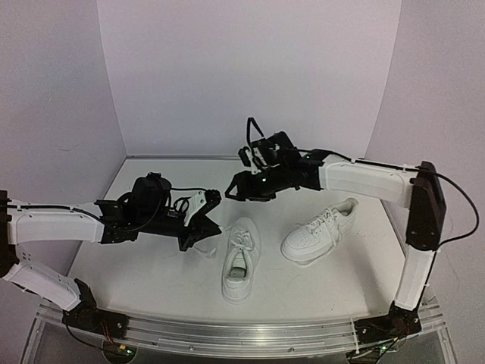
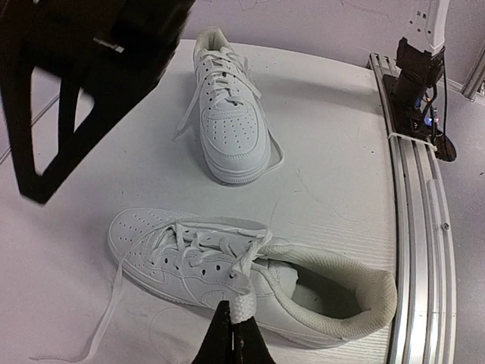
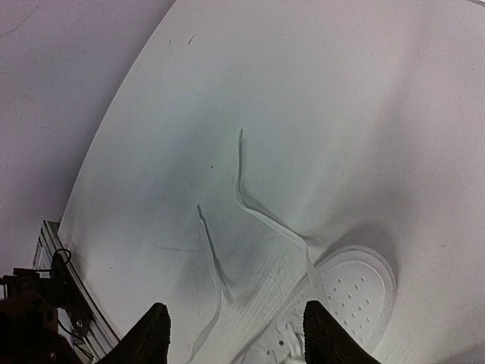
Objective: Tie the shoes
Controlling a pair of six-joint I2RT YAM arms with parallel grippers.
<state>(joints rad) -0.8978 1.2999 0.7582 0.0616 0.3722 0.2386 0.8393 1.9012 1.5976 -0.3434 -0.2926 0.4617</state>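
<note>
No text, brand, number or sign can be read in any of the views. In the left wrist view, a small pale mark on a black machine part [image 2: 106, 47] at the upper left is too small and blurred to make out.
</note>
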